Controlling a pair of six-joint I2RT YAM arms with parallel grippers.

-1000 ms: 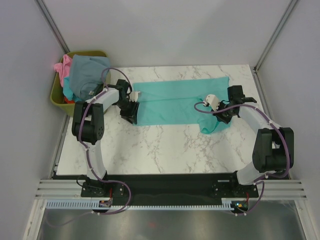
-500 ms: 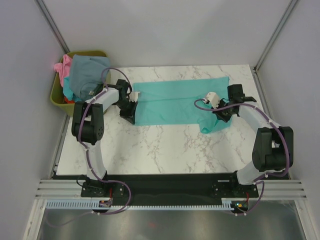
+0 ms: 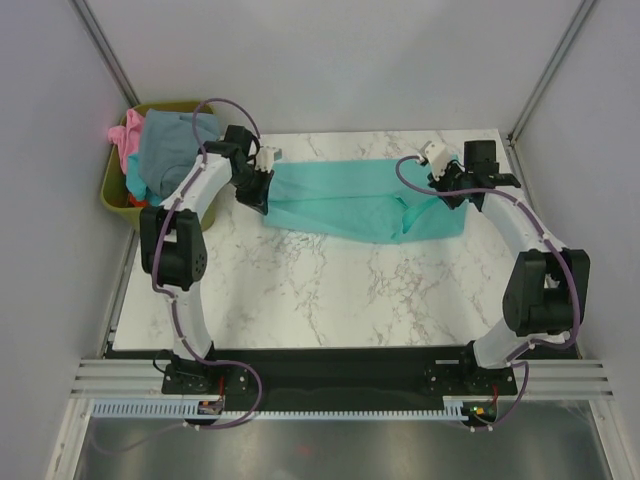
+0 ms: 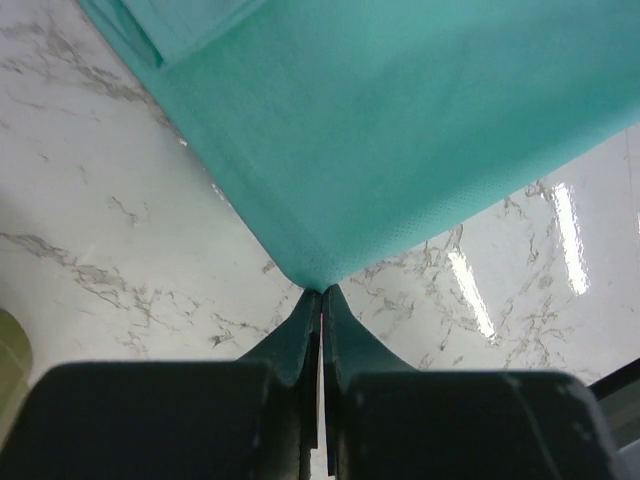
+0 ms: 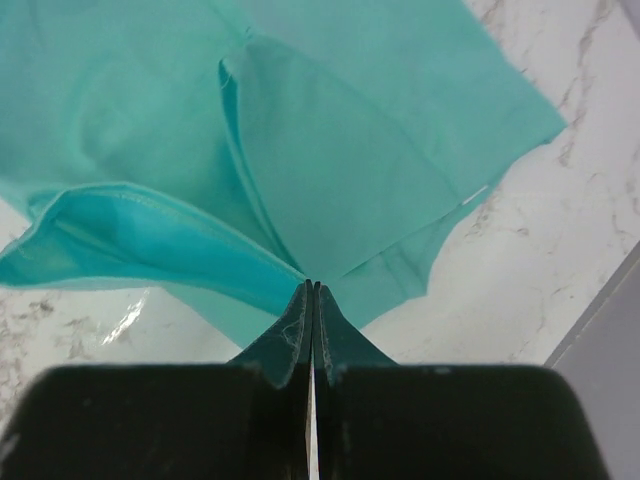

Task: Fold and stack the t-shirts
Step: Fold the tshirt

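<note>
On the table (image 3: 330,290), beyond its middle, the teal tee (image 3: 340,205) lies stretched as a long band from the table's left side to its right, its near edge uneven and bunched toward the right. The left gripper (image 3: 260,200) is clenched on the tee's left end. In the left wrist view its jaws press together on a folded corner of the cloth, which fans out from the tips. The right gripper (image 3: 450,195) grasps the tee's right end, jaws pinched tight on layered edges with a hemmed fold opening beside them. Off the table's far-left corner stands the bin (image 3: 112,185). A grey-blue tee (image 3: 170,140) is heaped on top of it, a pink tee (image 3: 125,135) on the side away from the table.
</note>
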